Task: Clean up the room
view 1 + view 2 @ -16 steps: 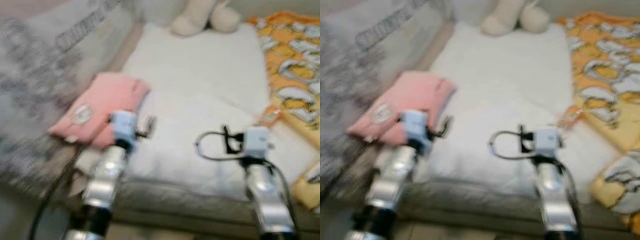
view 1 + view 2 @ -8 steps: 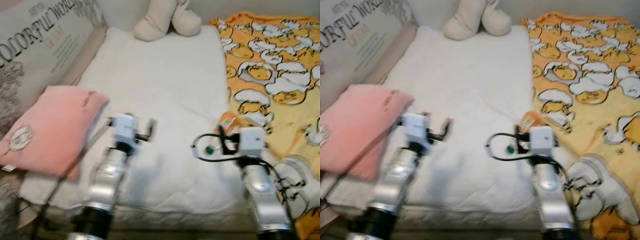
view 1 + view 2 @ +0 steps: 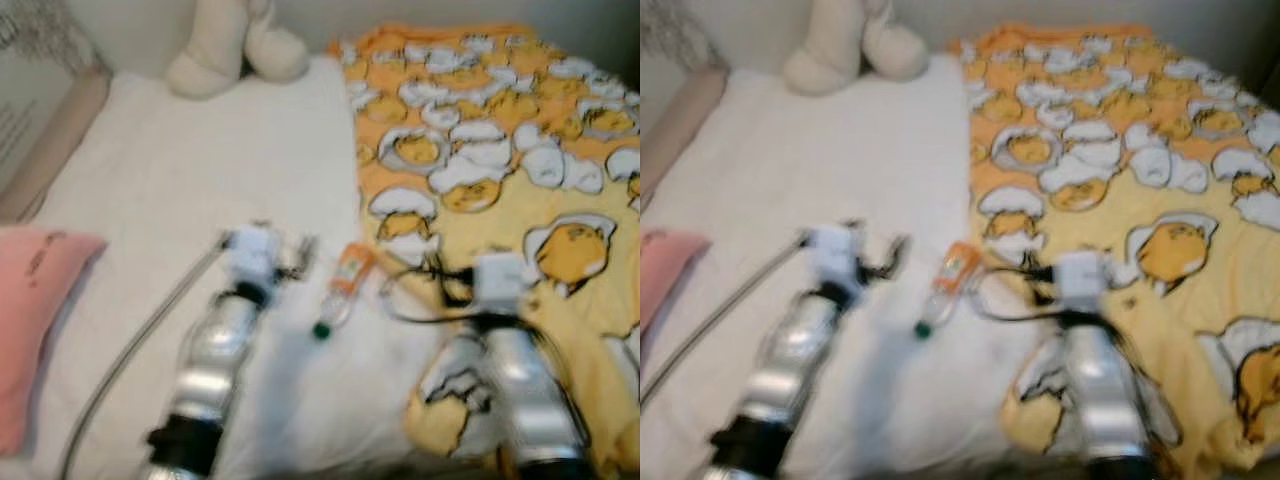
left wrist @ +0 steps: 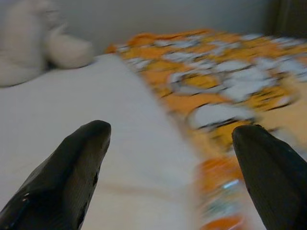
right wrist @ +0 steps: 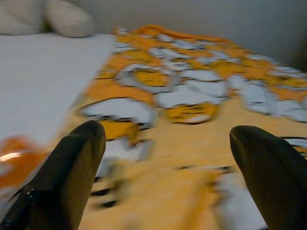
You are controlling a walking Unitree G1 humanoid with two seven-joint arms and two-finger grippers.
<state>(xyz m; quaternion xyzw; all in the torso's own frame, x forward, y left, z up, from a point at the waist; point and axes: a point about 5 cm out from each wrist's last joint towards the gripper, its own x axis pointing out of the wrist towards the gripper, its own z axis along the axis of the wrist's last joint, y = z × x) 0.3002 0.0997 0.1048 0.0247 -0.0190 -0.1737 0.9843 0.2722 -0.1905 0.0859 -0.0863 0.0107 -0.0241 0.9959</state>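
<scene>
Fingers of both grippers spread empty, the bottle (image 3: 342,288) lying lengthwise just ahead between them, seemingly nearer the left gripper (image 3: 262,232).

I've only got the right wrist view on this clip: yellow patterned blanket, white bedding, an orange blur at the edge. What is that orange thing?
Observer: A small bottle with an orange label and green cap, lying on the white mattress beside the blanket.
Operator: Where is it relative to the arms?
Observer: Between them, ahead of the left gripper and the right gripper; neither touches it.
Operator: Are the left jaws open?
Observer: Yes, wide apart and empty, like the right ones.
Operator: Anything else on the bed?
Observer: A cream plush toy at the far end and a pink pillow at the robot's left.
</scene>
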